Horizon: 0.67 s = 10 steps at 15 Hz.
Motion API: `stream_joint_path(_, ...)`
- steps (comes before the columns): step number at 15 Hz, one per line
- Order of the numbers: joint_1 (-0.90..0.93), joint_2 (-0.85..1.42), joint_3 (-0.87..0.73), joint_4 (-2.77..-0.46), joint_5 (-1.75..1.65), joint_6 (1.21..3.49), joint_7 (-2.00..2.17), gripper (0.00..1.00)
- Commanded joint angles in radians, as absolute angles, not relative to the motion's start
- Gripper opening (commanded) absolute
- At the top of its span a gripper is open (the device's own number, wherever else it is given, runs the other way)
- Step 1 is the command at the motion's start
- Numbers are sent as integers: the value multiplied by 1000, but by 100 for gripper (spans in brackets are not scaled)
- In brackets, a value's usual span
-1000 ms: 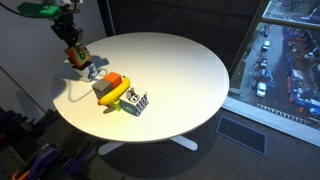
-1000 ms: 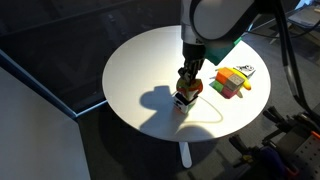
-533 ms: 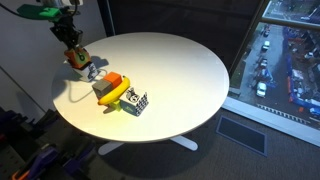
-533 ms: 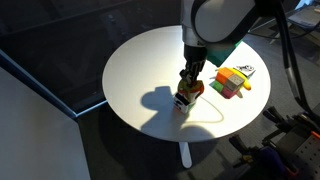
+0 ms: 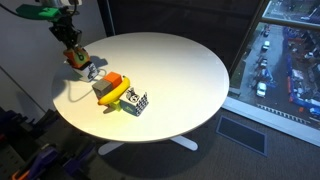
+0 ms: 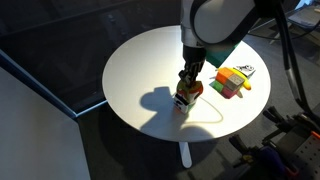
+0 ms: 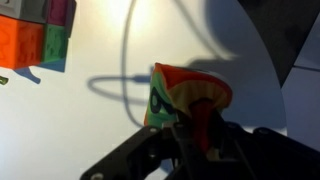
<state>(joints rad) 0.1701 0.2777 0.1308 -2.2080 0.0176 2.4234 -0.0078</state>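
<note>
Gripper clamping an orange toy near the edge of a round table.
The orange toy (image 7: 185, 92), marked with green and red, is sitting between the fingers of the gripper (image 6: 187, 88), whose jaws are pressing on it from both sides. In both exterior views it is held above the white table (image 6: 150, 55) close to the rim, and it is not touching the surface. A thin shadow of a cable (image 7: 128, 60) is looping across the tabletop just beside it. A stack of coloured blocks (image 6: 230, 82) is lying nearby, with a black-and-white patterned cube (image 6: 246, 70) just beside it.
</note>
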Motion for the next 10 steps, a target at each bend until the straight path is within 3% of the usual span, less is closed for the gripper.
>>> stream_joint_path(1, 151, 278, 142, -2204, 36, 2437, -38, 8)
stream_joint_path(10, 138, 301, 143, -2186, 40, 2454, -48, 8)
